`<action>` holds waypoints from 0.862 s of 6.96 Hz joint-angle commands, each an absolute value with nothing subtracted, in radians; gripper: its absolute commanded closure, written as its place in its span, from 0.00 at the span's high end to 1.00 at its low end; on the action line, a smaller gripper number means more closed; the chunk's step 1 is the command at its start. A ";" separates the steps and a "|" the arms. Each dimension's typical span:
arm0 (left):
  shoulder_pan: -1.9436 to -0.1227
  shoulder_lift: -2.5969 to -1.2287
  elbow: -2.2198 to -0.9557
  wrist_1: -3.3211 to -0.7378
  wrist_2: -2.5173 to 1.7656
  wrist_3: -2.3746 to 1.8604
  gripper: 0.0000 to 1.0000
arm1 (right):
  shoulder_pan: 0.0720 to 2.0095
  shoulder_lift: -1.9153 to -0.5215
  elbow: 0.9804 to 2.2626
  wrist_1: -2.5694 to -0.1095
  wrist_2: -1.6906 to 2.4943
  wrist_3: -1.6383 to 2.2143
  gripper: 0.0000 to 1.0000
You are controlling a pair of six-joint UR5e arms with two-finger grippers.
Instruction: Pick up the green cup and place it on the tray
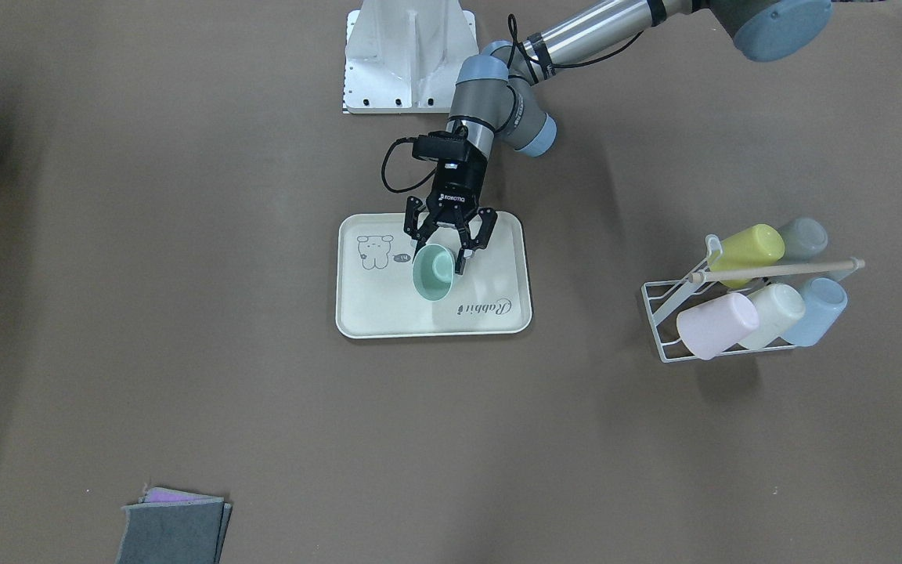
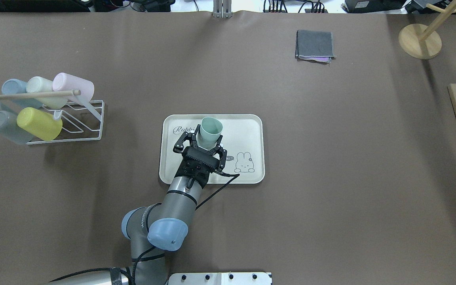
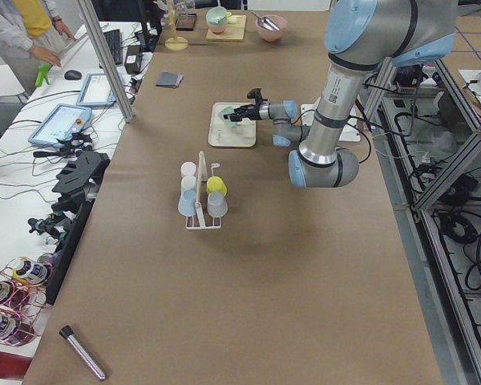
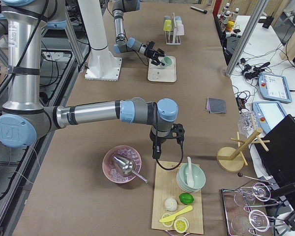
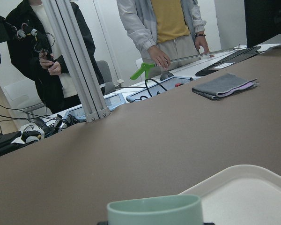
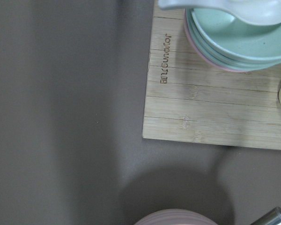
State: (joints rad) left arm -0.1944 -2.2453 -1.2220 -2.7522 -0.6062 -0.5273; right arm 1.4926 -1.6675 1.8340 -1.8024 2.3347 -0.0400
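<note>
The green cup (image 1: 432, 274) is a mint tumbler, opening up, over the middle of the cream tray (image 1: 388, 309), which has a rabbit drawing and "Rabbit" script. My left gripper (image 1: 438, 262) reaches in low from the robot's side, its fingers (image 1: 460, 262) opening at the cup's two sides. I cannot tell whether the cup's base rests on the tray (image 2: 247, 130). Its rim fills the bottom of the left wrist view (image 5: 154, 208). My right gripper (image 4: 156, 155) hangs over the table between a pink bowl and a wooden board. It is open.
A white wire rack (image 2: 89, 118) holding yellow-green, grey-blue, pink, cream and light-blue cups stands on my left. A folded grey cloth (image 2: 315, 44) lies far across the table. A pink bowl (image 4: 122, 164) and a wooden board (image 4: 179, 206) with stacked bowls sit under the right arm.
</note>
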 commanded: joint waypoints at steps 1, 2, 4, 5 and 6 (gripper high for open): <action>-0.195 -2.244 -1.223 -2.755 -0.606 -0.528 0.76 | 1.493 -1.667 1.835 -1.802 2.335 -0.040 1.00; -0.195 -2.244 -1.221 -2.755 -0.604 -0.528 0.77 | 1.493 -1.667 1.836 -1.802 2.336 -0.040 1.00; -0.193 -2.243 -1.223 -2.755 -0.604 -0.528 0.80 | 1.493 -1.667 1.836 -1.802 2.341 -0.038 1.00; -0.195 -2.243 -1.223 -2.755 -0.604 -0.528 0.82 | 1.493 -1.666 1.835 -1.802 2.345 -0.034 1.00; -0.193 -2.243 -1.223 -2.755 -0.604 -0.528 0.82 | 1.493 -1.664 1.835 -1.802 2.350 -0.029 1.00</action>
